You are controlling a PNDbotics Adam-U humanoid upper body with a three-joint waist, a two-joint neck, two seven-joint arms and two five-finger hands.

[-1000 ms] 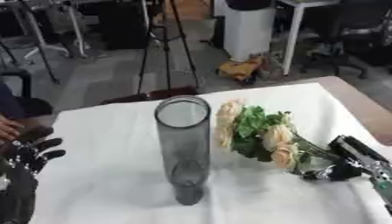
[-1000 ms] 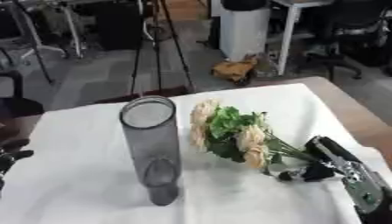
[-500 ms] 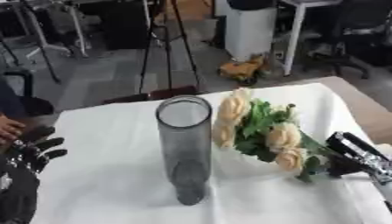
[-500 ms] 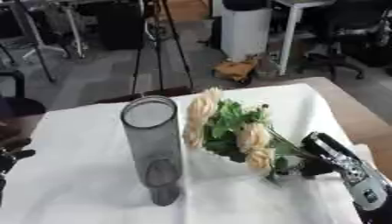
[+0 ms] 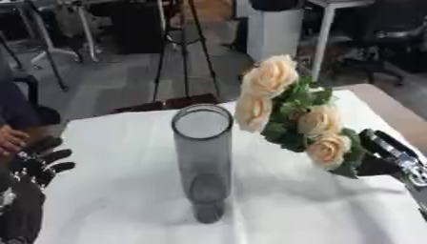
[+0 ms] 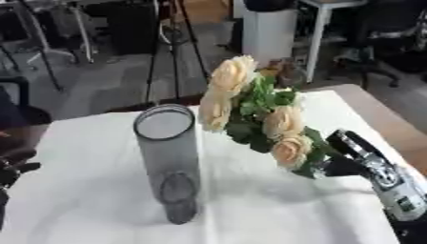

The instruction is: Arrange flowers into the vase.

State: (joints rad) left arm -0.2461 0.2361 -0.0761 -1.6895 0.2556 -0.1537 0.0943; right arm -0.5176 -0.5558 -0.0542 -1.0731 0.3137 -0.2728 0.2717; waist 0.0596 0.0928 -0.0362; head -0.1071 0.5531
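A tall clear grey glass vase (image 5: 203, 162) stands upright on the white tablecloth (image 5: 125, 200), left of centre. My right hand (image 6: 363, 159) comes in from the lower right and is shut on the stems of a bunch of cream-peach roses with green leaves (image 6: 254, 114). The bunch is lifted off the table and tilted, its heads pointing up and left, with the topmost bloom (image 5: 269, 76) above and just right of the vase's rim. My left hand (image 5: 37, 162) rests open at the lower left edge, fingers pointing right.
The brown table edge (image 6: 392, 124) shows past the cloth at the right. Behind the table are a black tripod (image 5: 179, 43), a white bin (image 5: 275, 28) and office chairs on a grey floor. A person's hand (image 5: 10, 138) shows at the far left edge.
My right hand has raised the bouquet from the cloth and tipped it up, bringing the blooms higher and nearer the vase's rim. The vase and my left hand have stayed put.
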